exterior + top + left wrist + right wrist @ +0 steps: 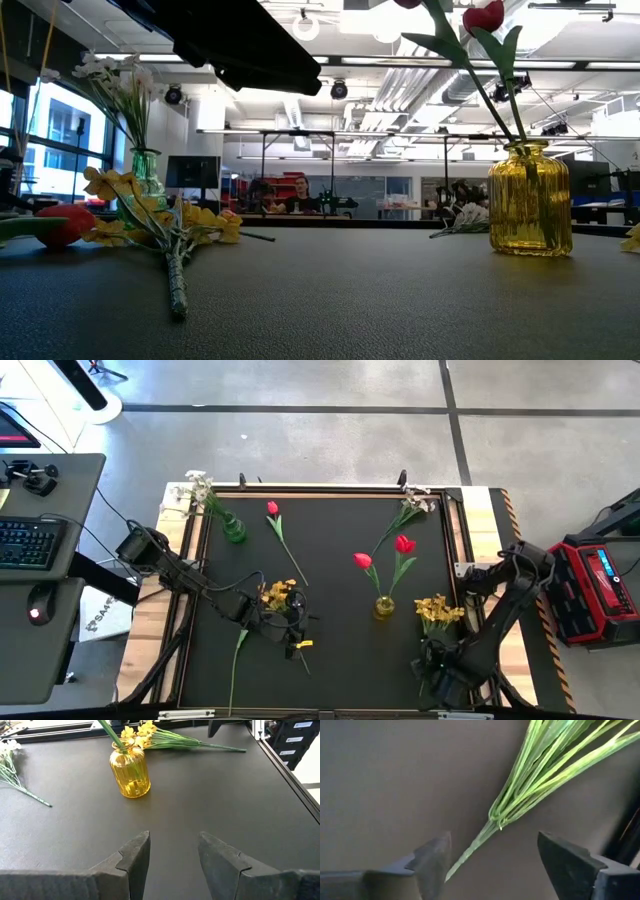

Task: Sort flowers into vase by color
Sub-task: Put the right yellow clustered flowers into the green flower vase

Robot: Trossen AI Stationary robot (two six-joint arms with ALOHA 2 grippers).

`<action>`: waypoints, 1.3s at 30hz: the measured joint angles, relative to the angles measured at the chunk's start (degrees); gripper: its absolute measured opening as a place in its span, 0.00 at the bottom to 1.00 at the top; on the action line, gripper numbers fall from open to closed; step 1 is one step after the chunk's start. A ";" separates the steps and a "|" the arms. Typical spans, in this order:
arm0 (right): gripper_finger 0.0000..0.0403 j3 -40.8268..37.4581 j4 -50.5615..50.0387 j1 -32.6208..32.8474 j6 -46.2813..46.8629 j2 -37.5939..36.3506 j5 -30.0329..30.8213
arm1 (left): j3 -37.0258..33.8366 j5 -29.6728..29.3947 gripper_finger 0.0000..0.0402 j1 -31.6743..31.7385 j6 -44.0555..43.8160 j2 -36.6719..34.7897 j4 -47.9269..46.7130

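No readable writing anywhere on the table or vases; white lettering on the red case [598, 588] past the right table edge too small to make out. Right gripper [492, 862] low over the black mat [330, 610] near the front right corner, fingers spread wide, gripping nothing, with the thin green stem end of a yellow bunch [437, 610] lying on the mat between the fingertips and leaves fanning away ahead of it. Yellow vase [384, 606] just beyond and to the inner side of that gripper, two red tulips [403, 544] standing in it. Left gripper [172, 852] over the mat's front left part, fingers partly apart and empty, bare mat directly ahead, then the yellow vase farther on. Second yellow bunch [279, 595] close beside the left gripper among its cables. Green vase [233, 528] with white blossoms [197, 486] at the back left, a loose red tulip [273, 509] near it, a white sprig [413, 501] lying at the back right. People seated far behind in the room in the low view.
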 joint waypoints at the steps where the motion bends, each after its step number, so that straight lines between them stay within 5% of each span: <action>1: 0.71 -0.60 0.74 0.00 0.36 0.09 0.02 | 0.00 0.00 0.38 0.00 -0.02 0.00 0.00; 11: 0.53 -9.15 9.53 -1.84 0.93 0.16 -0.66 | 0.00 0.00 0.38 0.00 -0.06 0.00 0.02; 23: 0.04 -11.20 9.49 -1.61 1.36 -0.18 -1.18 | 0.02 0.01 0.38 0.00 -0.59 0.00 0.02; 32: 0.01 -6.67 -2.62 -2.13 1.89 -0.57 15.31 | 0.04 0.02 0.38 0.00 -0.60 0.00 0.02; 39: 0.01 1.39 -26.15 -6.15 1.76 -0.59 16.05 | 0.04 0.02 0.38 0.02 -1.01 0.00 0.02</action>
